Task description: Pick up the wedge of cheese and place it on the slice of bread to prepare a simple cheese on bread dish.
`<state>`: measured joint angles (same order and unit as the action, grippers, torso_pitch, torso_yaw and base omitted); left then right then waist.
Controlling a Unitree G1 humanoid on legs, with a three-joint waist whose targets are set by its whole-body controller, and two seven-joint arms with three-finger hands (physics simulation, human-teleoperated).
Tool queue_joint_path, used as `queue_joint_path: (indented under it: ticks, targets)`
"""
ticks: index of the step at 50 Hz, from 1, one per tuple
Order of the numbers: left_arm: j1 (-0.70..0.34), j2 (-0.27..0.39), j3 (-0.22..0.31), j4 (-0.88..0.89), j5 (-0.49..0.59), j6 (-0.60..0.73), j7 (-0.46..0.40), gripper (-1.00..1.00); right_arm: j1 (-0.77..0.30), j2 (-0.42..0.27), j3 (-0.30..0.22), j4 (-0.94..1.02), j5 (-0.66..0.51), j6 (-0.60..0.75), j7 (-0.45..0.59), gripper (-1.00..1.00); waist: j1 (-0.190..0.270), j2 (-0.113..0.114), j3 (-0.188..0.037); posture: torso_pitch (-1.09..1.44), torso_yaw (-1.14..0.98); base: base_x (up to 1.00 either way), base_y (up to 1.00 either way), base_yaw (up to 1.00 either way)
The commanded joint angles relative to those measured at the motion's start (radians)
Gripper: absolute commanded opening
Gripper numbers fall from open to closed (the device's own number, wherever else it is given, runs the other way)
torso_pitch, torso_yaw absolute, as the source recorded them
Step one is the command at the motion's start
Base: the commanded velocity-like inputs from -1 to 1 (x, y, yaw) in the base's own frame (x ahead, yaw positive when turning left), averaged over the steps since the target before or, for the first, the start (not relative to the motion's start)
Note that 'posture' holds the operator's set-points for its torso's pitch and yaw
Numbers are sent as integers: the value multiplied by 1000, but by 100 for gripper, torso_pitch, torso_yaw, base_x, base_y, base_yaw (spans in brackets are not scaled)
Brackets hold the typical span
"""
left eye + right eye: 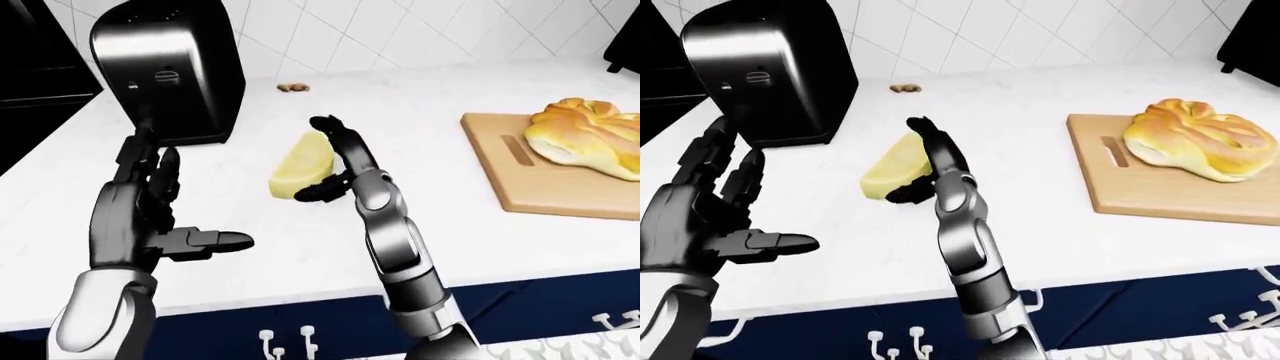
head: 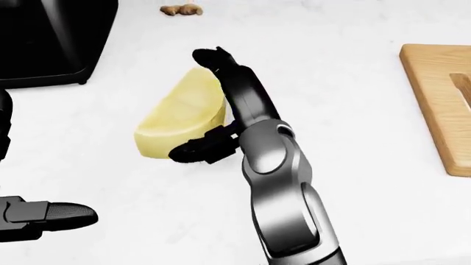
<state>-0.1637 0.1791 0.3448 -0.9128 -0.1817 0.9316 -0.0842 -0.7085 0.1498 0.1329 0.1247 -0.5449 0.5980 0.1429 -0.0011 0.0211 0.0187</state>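
Observation:
The pale yellow wedge of cheese (image 2: 176,116) lies on the white counter (image 2: 353,165) near the middle of the head view. My right hand (image 2: 188,104) reaches in from below. Its fingers (image 2: 213,59) curl over the wedge's far tip and its thumb (image 2: 192,150) presses the near lower edge, so it is shut on the cheese. The golden bread (image 1: 590,135) rests on a wooden cutting board (image 1: 530,187) at the right, well apart from the hand. My left hand (image 1: 190,202) hovers open at the lower left, palm inward, holding nothing.
A black and chrome toaster (image 1: 170,71) stands at the upper left, close to the cheese. A small brown scrap (image 1: 293,88) lies near the tiled wall (image 1: 400,30). The counter edge (image 1: 300,296) runs along the bottom, above dark blue cabinets.

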Motion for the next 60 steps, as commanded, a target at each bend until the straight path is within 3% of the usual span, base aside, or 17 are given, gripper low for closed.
queue_joint_path:
  ticks: [1,14,21,37,39,48,49,55,57,60]
  targets:
    - [-18,9,7,-29,0,-32,1,100,-28,10,14,-31,-1,-32,4,28,2,5,-21,0,0,0,0,0]
    - [-8,8,21,-40,-9,-28,-2,100,-35,20,13,-17,-36,-51,2,-22,-1,7,-27,0,0,0,0,0]
    - [-5,7,19,-35,-8,-37,-3,100,-60,8,-4,-90,-13,0,5,-77,1,5,-24,0,0,0,0,0]
    - [-13,14,29,-40,-16,-29,-3,100,-124,-74,-55,-277,51,161,27,-90,5,-1,-16,0,0,0,0,0]
    - [-15,16,30,-43,-18,-26,-2,100,-130,-83,-62,-293,63,171,25,-100,4,-2,-16,0,0,0,0,0]
    - [-15,14,21,-58,-14,-12,4,100,-132,-100,-68,-330,113,207,8,-100,3,-1,-16,0,0,0,0,0]
    - [-16,14,19,-60,-13,-9,5,100,-134,-101,-68,-336,116,214,8,-100,0,1,-35,0,0,0,-5,0]
    - [-16,14,25,-59,-13,-11,1,100,-140,-104,-62,-359,125,236,8,-100,4,52,-20,0,0,0,-29,0]
    - [-18,14,27,-61,-15,-8,1,100,-147,-105,-60,-370,123,249,11,-100,6,49,-16,0,0,0,-36,0]
    - [-25,17,32,-68,-20,6,3,100,-160,-108,-61,-384,121,266,17,-100,9,19,-4,0,0,0,-35,0]
